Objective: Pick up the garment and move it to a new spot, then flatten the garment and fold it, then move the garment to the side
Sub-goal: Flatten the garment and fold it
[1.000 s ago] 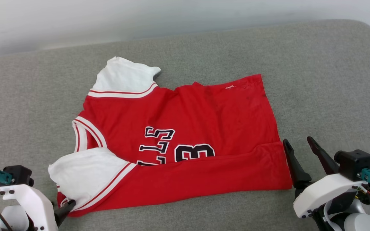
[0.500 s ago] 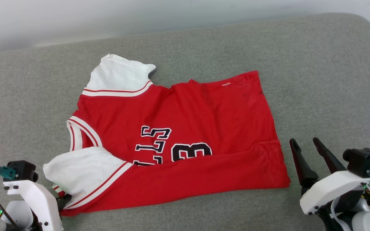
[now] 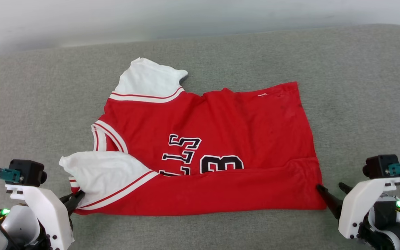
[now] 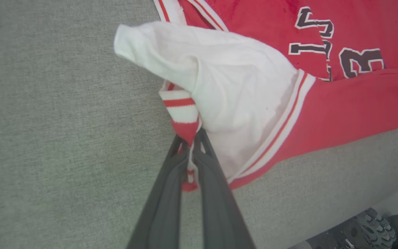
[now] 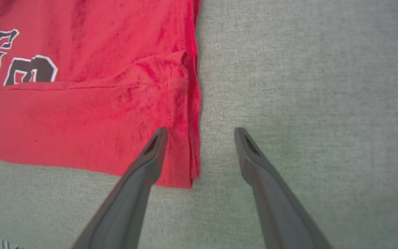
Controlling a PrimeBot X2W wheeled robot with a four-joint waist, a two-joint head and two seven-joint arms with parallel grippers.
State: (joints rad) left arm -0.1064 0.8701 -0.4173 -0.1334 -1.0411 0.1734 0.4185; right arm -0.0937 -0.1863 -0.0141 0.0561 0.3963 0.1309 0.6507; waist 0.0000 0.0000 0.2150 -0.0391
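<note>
Head view: the garment [image 3: 203,146] is lying spread out, near edge folded over, grey cushion [image 3: 342,86] under it. Left gripper [image 4: 189,136] is pinching its striped trim beside the white sleeve. Right gripper [image 5: 200,130] is standing wide open, straddling its hem edge.

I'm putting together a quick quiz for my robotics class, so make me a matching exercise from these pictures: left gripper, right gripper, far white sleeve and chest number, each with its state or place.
Things:
1 left gripper
2 right gripper
3 far white sleeve
4 chest number

States:
A partly covered by a folded red flap
B open, at the garment's hem corner
C shut on the striped trim
D lying on the grey cushion, farthest from the robot

Pairs: 1-C, 2-B, 3-D, 4-A
</note>
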